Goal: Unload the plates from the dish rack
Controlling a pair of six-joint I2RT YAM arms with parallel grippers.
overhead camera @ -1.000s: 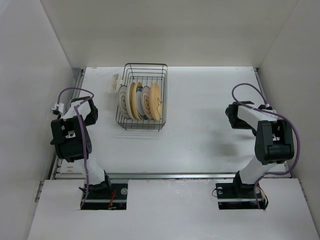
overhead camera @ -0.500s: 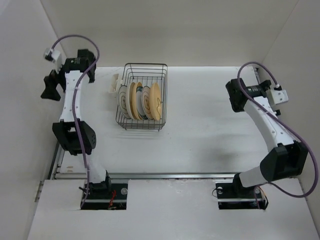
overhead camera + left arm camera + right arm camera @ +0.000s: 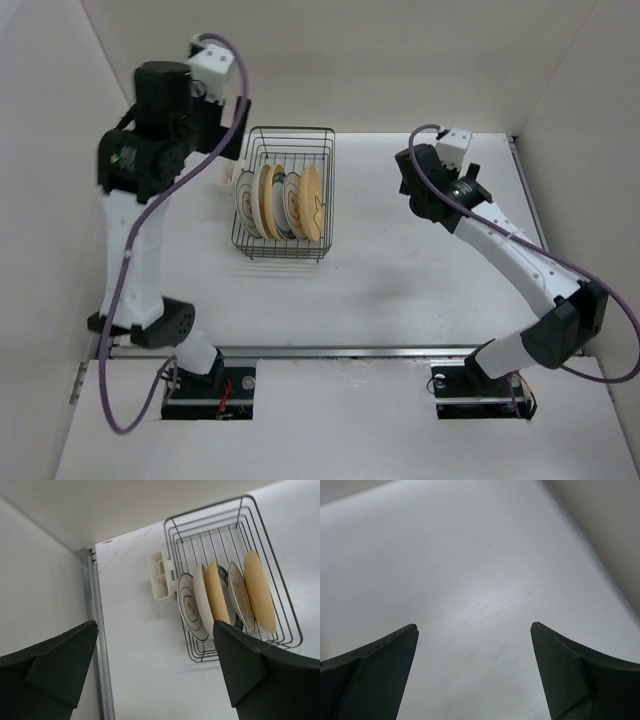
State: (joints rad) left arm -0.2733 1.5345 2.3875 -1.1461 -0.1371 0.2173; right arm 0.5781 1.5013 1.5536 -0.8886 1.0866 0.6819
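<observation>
White walls close in a pale table [image 3: 400, 270], and the dish rack [image 3: 285, 248] sits toward its far left part, a small white caddy [image 3: 161, 576] hooked on its left side. All the plates [image 3: 280, 200] are in the rack, none unloaded yet. They stand on edge in a tight row between the wire tines. I count six, some tan and some white with a dark pattern.

My left gripper [image 3: 154, 625] hangs high above the table, just left of the rack, with its jaws spread wide and nothing between them. My right gripper [image 3: 472, 626] is well apart to the right, over bare table, equally wide and empty. Its own camera shows only table and wall.

I judge the plates to be stiff, smooth and somewhat slippery, light enough for one gripper, and liable to chip if knocked against wire or each other. The place to grip is the top rim, one finger on each face, then a straight lift clear of the tines.

The middle plates stand too close together for a finger to slip in. The patterned plate at the left end [image 3: 190, 607] has its outer face free and is nearest my left gripper, so I would start there.
</observation>
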